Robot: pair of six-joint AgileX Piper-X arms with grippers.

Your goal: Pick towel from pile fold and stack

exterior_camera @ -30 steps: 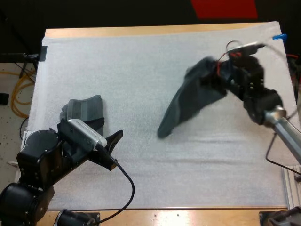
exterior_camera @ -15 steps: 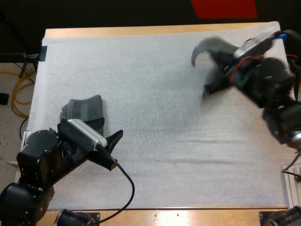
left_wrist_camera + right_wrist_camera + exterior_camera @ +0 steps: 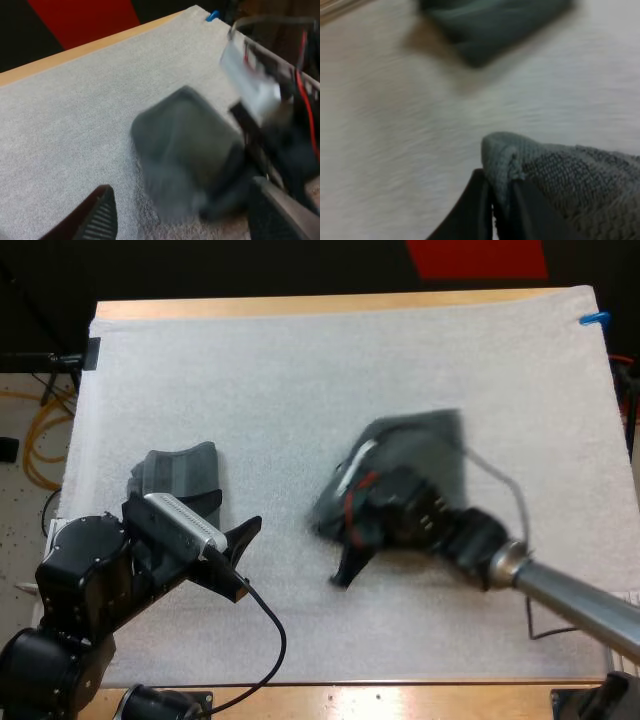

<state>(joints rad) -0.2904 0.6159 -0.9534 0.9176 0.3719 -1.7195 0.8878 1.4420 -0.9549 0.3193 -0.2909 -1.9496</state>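
Two towels, one mat (image 3: 300, 360). Item one: towel (image 3: 425, 440), dark grey-green, held bunched over the mat's middle-right, one hem pinched tight between the fingers of the right gripper (image 3: 495, 202). Item two: folded towel (image 3: 185, 468), lying at the mat's near left, just beyond the left arm. Left gripper (image 3: 190, 215): fingers wide apart, gripping nothing, facing the held towel. Step in hand, by judgement: spreading the towel for folding. Advice: lower it so the free end touches down first, draw it flat without dragging in wrinkles, keep the pinch at the hem, and bring the left gripper to an opposite corner before any fold.
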